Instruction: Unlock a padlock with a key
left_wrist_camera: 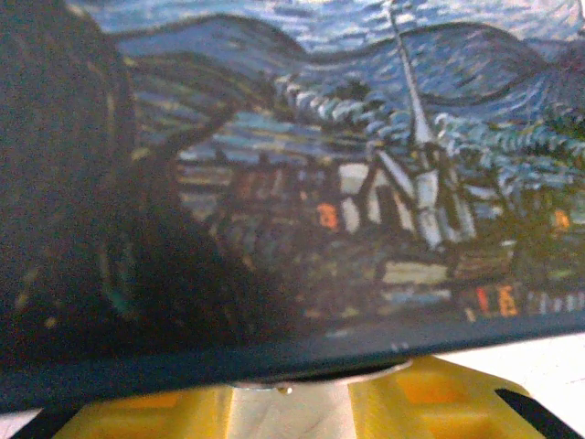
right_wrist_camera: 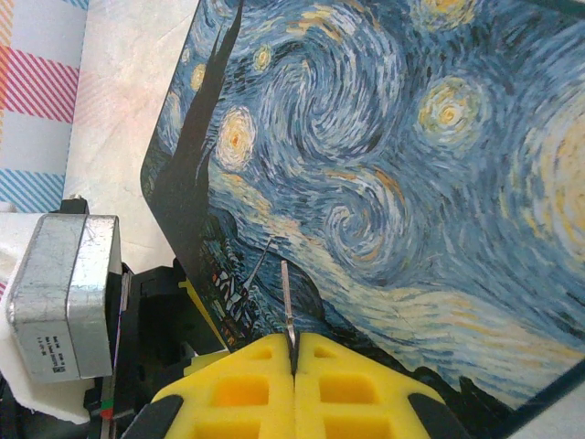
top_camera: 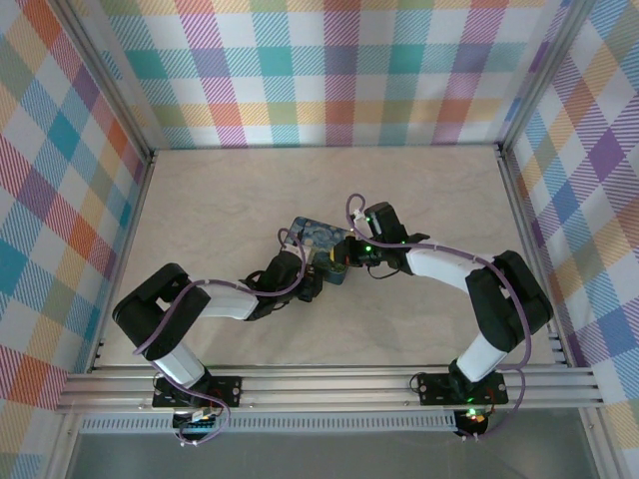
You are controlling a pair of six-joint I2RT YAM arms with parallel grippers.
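The left gripper [left_wrist_camera: 288, 407] has its yellow fingers [left_wrist_camera: 430, 398] partly apart under the edge of the tin [left_wrist_camera: 347, 183]; whether they grip anything I cannot tell. A silvery glint [left_wrist_camera: 311, 377] between them may be the padlock, otherwise hidden. Small and light, it would slide unless held by its body. The right gripper [right_wrist_camera: 294, 355] is pinched tight on the key [right_wrist_camera: 286, 302], its thin blade jutting ahead of the fingertips: stiff, slick, apt to twist.
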